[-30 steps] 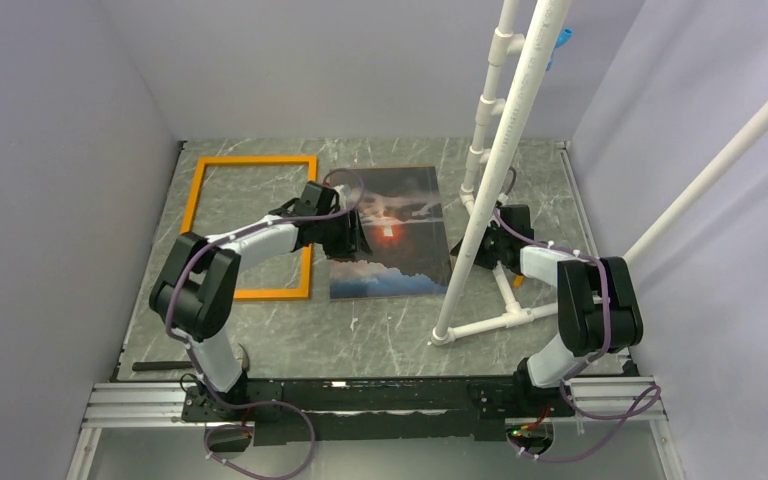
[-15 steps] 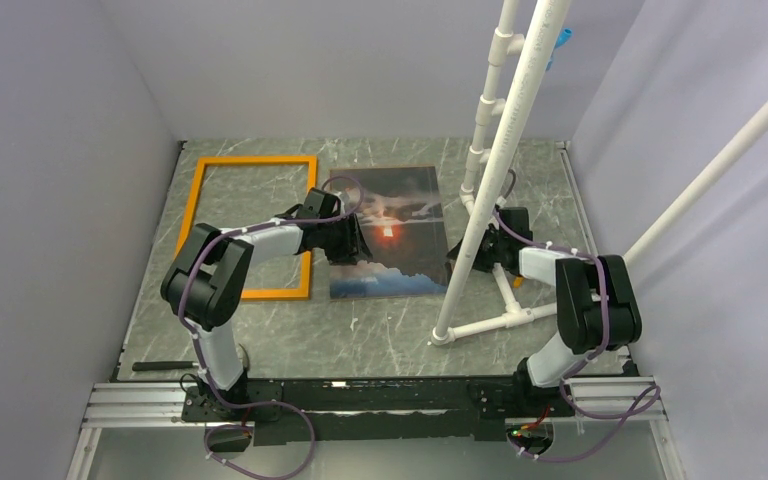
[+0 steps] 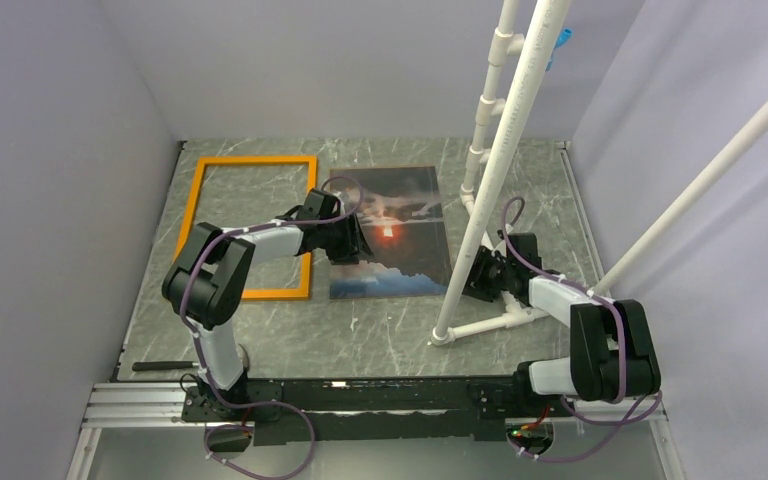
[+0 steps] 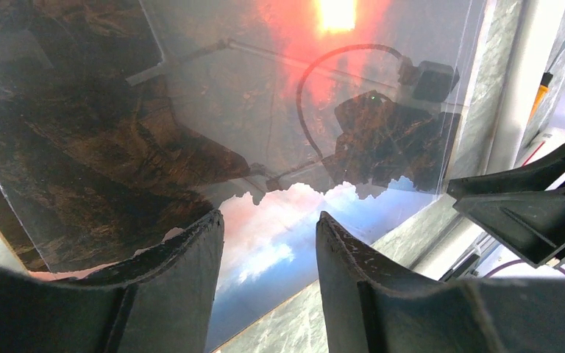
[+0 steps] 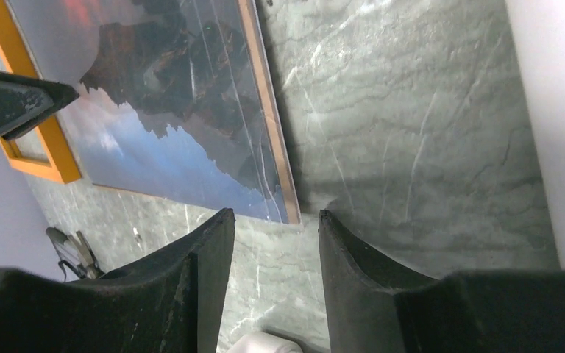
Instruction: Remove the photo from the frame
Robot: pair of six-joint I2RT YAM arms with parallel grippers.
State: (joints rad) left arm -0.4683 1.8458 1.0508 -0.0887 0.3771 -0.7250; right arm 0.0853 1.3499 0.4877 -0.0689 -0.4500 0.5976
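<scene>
- Our left hand [image 4: 268, 228] hovers released over the photo [image 3: 388, 232]; pressing could shove it onto the frame [image 3: 255, 159].
- Our right hand [image 5: 276, 220], also released, might clip its corner.

One thin bright-orange rectangular picture frame [image 3: 257, 160] lies at the upper left of the top view, and one dark landscape photo [image 3: 405, 215] with a red-orange sun lies at centre. There are two white-and-black robot arms, the left arm [image 3: 265, 240] and the right arm [image 3: 560, 292]. Each carries one gripper: the left gripper [image 3: 357, 240] and the right gripper [image 3: 472, 275]. Each wrist view shows two black fingers [image 4: 184, 265]. Three long white plastic pipes [image 3: 520, 120] cross the upper right. One thin black rod [image 3: 160, 366] sits at lower left, one small blue clip [image 3: 560, 38] at the top, and one orange-handled screwdriver [image 4: 542, 94] at the left wrist view's right edge
</scene>
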